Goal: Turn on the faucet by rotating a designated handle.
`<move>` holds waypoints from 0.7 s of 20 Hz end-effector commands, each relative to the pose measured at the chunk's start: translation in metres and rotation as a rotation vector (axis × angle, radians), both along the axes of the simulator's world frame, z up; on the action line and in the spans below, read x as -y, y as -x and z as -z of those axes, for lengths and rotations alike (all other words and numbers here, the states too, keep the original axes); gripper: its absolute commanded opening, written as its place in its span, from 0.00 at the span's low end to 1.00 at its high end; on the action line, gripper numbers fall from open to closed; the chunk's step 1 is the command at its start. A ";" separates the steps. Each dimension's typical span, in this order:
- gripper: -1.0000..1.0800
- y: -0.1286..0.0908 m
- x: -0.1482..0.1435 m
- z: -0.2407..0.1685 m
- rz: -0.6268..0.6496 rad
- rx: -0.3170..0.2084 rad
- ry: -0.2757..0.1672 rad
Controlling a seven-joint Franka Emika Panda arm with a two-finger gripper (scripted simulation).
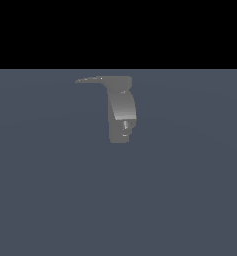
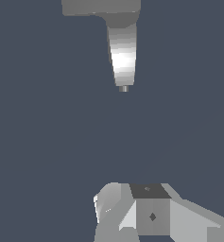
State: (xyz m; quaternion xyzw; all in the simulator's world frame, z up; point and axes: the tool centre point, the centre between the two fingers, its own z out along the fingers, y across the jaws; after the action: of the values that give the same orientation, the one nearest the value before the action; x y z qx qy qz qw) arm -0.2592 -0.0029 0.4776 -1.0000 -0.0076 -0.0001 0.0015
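Faucet (image 1: 122,111) stands on dark blue-grey desk (image 1: 50,200), near middle of exterior view, upper half. Curved grey body arches downward, flat cap on top. Handle (image 1: 90,79): thin tapering lever, projects from cap toward exterior view's left, roughly level. No arm visible in exterior view.

Wrist view: faucet (image 2: 122,52) ahead, bright highlight on body, small dark spout tip at end. Gripper (image 2: 146,212) only partly in frame, well apart from faucet; cannot tell whether spread or closed.

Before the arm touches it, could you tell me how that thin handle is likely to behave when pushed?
The handle looks thin, flat and rigid, so it should probably swing rather than flex. It tapers, so contact might slip off the tip. The faucet looks blocky-based, so tipping seems unlikely.
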 end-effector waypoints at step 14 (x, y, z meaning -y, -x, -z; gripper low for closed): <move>0.00 0.002 -0.020 0.000 -0.020 -0.011 -0.009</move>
State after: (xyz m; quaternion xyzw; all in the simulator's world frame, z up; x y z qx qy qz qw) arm -0.2616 0.0174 0.4779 -0.9998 -0.0183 0.0053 0.0058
